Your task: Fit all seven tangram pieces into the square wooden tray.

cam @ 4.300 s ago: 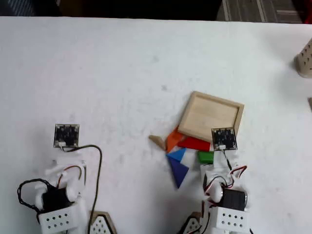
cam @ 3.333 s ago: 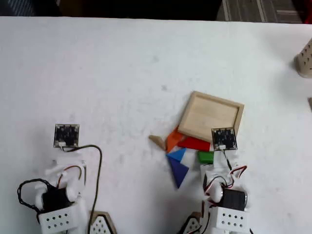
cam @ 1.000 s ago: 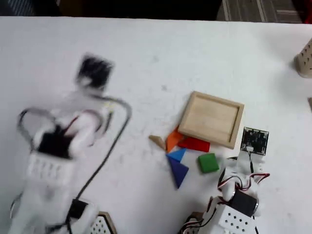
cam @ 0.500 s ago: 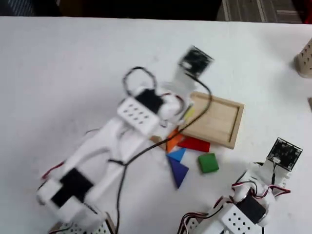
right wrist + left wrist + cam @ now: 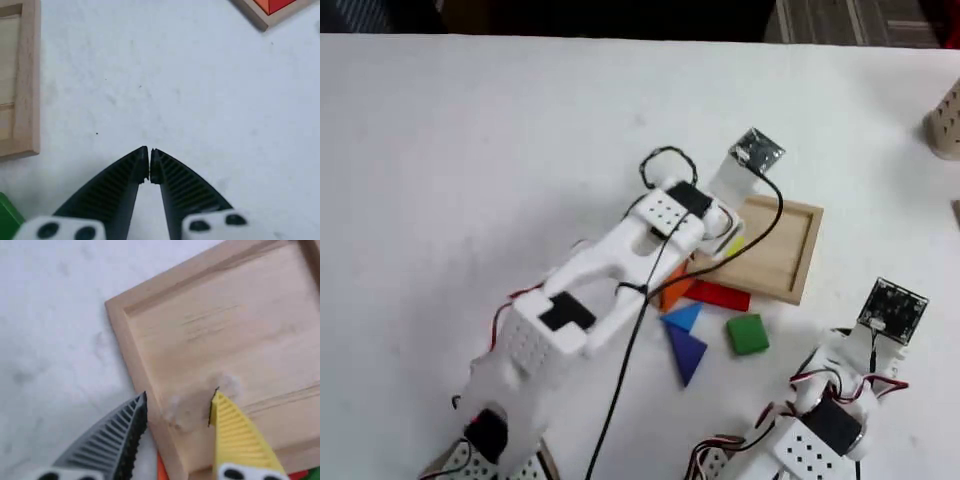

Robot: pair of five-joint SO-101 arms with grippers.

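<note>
Wooden trays (image 5: 775,255): 2.
Coloured pieces in sight on the counter (image 5: 470,150): 5.
- orange piece (image 5: 672,292): 1
- red piece (image 5: 722,296): 1
- green square (image 5: 747,334): 1
- blue triangles: 2, namely the light blue triangle (image 5: 684,317) and the dark blue triangle (image 5: 686,350)

Arms: 2, namely the left arm (image 5: 610,270) and the right arm (image 5: 830,425).
Claws: 2, namely the left claw (image 5: 177,400) and the right claw (image 5: 149,152).
Holed block (image 5: 946,125), upper right edge of frame: 1.

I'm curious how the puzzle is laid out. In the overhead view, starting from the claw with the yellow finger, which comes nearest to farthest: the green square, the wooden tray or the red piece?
1. wooden tray: directly under the left gripper, whose open fingers straddle its rim.
2. red piece: on the table, against the tray's near edge.
3. green square: farther out, toward the arm bases.
</note>
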